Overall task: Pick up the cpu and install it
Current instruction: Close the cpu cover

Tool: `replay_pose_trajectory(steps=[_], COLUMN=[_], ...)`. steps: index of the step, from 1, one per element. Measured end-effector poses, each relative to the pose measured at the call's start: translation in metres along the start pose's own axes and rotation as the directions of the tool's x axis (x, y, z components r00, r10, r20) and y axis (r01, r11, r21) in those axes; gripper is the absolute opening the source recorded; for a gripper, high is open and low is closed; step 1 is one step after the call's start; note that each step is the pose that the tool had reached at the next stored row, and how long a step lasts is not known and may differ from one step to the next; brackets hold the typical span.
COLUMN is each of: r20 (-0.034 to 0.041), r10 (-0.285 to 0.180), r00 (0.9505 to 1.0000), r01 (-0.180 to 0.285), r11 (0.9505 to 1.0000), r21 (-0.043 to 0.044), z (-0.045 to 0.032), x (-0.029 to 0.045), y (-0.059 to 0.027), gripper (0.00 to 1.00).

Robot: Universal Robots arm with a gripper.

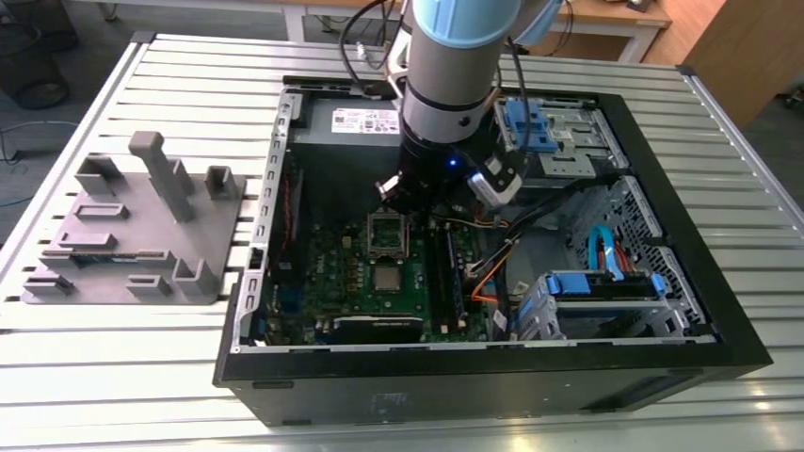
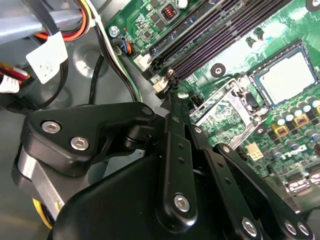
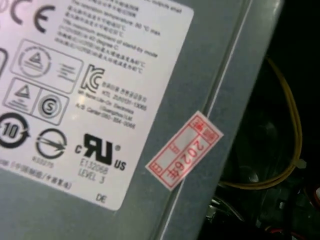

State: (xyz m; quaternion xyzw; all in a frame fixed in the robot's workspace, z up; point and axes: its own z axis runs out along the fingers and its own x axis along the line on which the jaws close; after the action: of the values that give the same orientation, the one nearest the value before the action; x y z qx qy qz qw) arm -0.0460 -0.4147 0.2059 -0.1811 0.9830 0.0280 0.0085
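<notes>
Find the cpu (image 1: pixel 386 276) flat on the motherboard (image 1: pixel 329 268), just nearer than the socket frame (image 1: pixel 387 235) in the exterior view. See the gripper (image 1: pixel 405 200) closed on nothing above that frame's far edge. Beyond it, note the power supply (image 1: pixel 352 121).

A grey table (image 1: pixel 101 377) with long slats stood on a grey floor (image 1: pixel 107 28). Brown wooden furniture (image 1: pixel 741 47) stood behind.

White label (image 3: pixel 90 100) of certification symbols on grey metal box (image 3: pixel 225 60), red-bordered numbered sticker (image 3: pixel 184 150) at its edge
</notes>
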Motion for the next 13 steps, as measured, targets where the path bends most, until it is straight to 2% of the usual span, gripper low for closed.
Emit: replay_pose_trajectory(steps=[6,13], r20=[-0.0050,-0.0051], r10=[-0.097,-0.125], r00=[0.9952,0.9921], r01=[0.097,0.125], r11=[0.9953,0.9921], r21=[-0.0028,-0.0032], z=[0.0003,0.0000], x=[0.0001,0.0029], y=[0.0000,0.0008], gripper=[0.13,0.13])
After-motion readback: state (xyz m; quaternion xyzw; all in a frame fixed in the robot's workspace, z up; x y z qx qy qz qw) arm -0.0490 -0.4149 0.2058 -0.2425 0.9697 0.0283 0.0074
